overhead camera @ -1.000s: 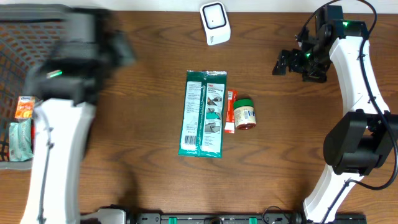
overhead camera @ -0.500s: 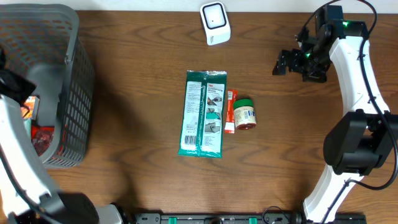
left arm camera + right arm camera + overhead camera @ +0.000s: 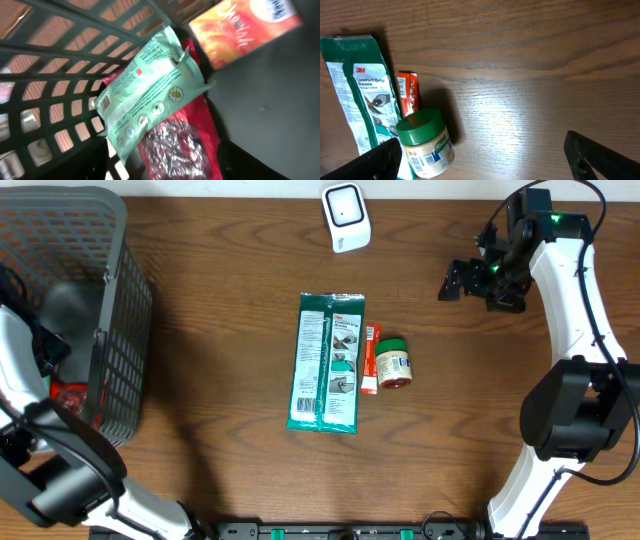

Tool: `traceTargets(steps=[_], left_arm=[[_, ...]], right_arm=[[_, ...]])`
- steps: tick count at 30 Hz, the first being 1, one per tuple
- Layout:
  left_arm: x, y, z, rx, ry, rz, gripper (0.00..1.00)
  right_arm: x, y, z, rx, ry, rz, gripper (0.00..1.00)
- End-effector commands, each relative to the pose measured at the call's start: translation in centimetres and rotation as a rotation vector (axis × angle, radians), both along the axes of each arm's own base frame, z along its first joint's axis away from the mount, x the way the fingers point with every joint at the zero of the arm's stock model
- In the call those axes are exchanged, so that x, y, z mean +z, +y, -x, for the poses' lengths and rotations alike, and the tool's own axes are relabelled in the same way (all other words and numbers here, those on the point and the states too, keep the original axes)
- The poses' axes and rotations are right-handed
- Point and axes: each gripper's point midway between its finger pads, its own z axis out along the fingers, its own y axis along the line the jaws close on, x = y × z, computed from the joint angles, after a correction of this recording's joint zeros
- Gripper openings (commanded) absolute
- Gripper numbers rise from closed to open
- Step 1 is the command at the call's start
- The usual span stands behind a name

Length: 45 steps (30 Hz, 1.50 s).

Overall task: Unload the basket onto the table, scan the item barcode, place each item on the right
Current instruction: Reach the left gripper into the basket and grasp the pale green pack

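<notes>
Right gripper point(image 3: 482, 147) gapes wide; left gripper point(image 3: 47, 348), inside the basket point(image 3: 120, 310), part open. 3M gloves pack point(image 3: 327, 361) lies lengthwise, header toward the scanner point(image 3: 346, 217).

A green glove packet point(image 3: 327, 362) lies flat mid-bench point(image 3: 220, 380). A thin orange packet point(image 3: 369, 358) touches its right edge, beside a green-lidded jar point(image 3: 394, 362) lying on its side.

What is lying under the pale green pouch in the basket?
A red packet lies partly under the pale green pouch, in the grey basket. An orange box sits nearby. How far the red packet runs beneath is covered.
</notes>
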Motion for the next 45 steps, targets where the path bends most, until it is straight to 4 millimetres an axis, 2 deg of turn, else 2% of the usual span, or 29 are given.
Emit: traceTargets(steps=[1,4,11,21,31,33,36,39,43,44,45], left_arm=[[-2.0,0.6,0.9,-0.012,0.099,-0.002,0.7],[-3.7,0.5,1.0,-0.014,0.141,0.025,0.7],[-5.7,1.0,1.4,-0.007,0.19,0.037,0.7],[-6.1,2.3,2.3,0.036,0.186,0.036,0.69],[-6.3,2.6,2.5,0.057,0.172,0.039,0.54],[-6.3,2.7,2.4,0.058,0.167,0.036,0.48],[-6.3,2.6,2.3,0.057,0.161,0.042,0.47],[-7.1,1.6,1.9,0.049,0.131,0.098,0.47],[-7.9,1.6,1.9,0.048,0.123,0.095,0.47],[-8.0,1.6,1.9,0.049,0.121,0.094,0.47],[-8.0,1.6,1.8,0.048,0.119,0.092,0.41]], right_arm=[[0.5,-0.1,-0.4,-0.002,-0.019,-0.003,0.99],[0.5,-0.1,-0.4,-0.002,-0.019,-0.003,0.99],[0.5,-0.1,-0.4,-0.002,-0.019,-0.003,0.99],[0.5,-0.1,-0.4,-0.002,-0.019,-0.003,0.99],[0.5,-0.1,-0.4,-0.002,-0.019,-0.003,0.99],[0.5,-0.1,-0.4,-0.002,-0.019,-0.003,0.99],[0.5,-0.1,-0.4,-0.001,-0.019,-0.003,0.99],[0.5,-0.1,-0.4,-0.001,-0.019,-0.003,0.99],[0.5,-0.1,-0.4,-0.001,-0.019,-0.003,0.99],[0.5,-0.1,-0.4,-0.001,-0.019,-0.003,0.99],[0.5,-0.1,-0.4,-0.001,-0.019,-0.003,0.99]])
